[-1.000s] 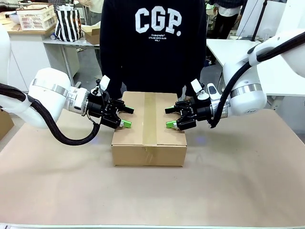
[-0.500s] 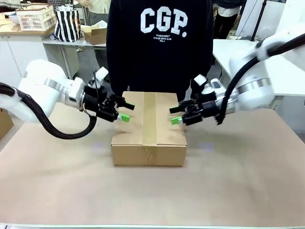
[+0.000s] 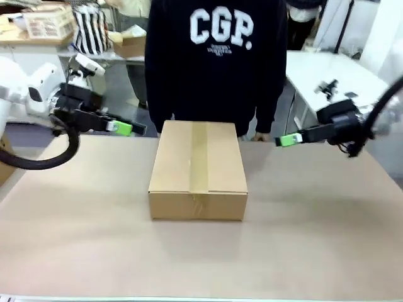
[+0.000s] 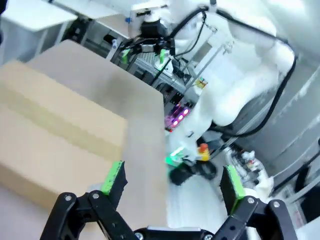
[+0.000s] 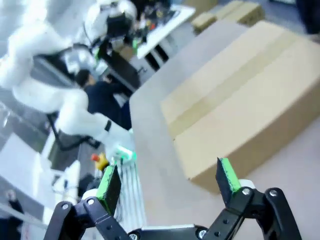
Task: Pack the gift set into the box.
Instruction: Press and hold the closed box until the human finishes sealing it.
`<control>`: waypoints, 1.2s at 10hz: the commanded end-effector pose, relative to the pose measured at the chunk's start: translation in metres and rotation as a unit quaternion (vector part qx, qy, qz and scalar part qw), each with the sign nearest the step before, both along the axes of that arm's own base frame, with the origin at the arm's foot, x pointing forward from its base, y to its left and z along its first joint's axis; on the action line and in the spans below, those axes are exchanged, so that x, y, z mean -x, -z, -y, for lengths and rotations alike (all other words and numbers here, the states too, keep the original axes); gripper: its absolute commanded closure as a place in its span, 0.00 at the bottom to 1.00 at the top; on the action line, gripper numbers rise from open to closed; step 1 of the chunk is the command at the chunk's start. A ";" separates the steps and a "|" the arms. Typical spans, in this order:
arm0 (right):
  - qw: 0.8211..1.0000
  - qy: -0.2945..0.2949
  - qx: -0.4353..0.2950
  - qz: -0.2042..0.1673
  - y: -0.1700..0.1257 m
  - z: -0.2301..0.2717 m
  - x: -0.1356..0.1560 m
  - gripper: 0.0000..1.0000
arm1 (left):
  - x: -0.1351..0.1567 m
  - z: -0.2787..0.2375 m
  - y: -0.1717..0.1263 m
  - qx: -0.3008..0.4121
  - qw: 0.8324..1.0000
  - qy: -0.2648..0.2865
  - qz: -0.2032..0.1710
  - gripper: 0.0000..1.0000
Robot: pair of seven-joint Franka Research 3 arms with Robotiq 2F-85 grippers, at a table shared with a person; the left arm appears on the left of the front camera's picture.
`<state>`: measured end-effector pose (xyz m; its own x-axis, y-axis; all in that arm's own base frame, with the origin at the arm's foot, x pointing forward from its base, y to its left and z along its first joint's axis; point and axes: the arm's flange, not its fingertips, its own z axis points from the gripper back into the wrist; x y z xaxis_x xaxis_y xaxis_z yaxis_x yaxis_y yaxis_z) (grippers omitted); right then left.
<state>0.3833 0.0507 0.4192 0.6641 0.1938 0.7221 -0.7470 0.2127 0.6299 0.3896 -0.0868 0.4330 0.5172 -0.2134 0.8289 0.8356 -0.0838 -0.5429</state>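
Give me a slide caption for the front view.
Taped box sits closed mid-table; both open grippers, left and right, hang clear.

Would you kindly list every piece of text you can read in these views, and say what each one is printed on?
"CGP." in large white letters, on the chest of the person's dark sweatshirt.
Small white lines beneath it: too blurred to read.
The box, the left gripper and the right gripper: no legible print.
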 end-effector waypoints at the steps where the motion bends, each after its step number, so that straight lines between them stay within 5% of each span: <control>1: 0.994 0.082 -0.046 -0.058 -0.020 0.070 0.021 0.00 | 0.019 -0.067 -0.017 0.032 0.992 -0.027 -0.122 0.00; 4: 0.976 0.133 -0.138 -0.105 -0.010 0.159 0.010 0.00 | 0.049 -0.153 -0.015 0.057 0.964 -0.143 -0.218 0.00; 5: 0.976 0.140 -0.146 -0.079 -0.003 0.167 0.003 0.00 | 0.054 -0.168 -0.011 0.089 0.957 -0.186 -0.205 0.00; 6: 0.982 0.133 -0.102 -0.088 -0.014 0.148 0.030 0.00 | 0.041 -0.144 -0.013 0.036 0.974 -0.108 -0.195 0.00; 12: 0.982 0.133 -0.102 -0.088 -0.014 0.148 0.030 0.00 | 0.041 -0.144 -0.013 0.036 0.974 -0.108 -0.195 0.00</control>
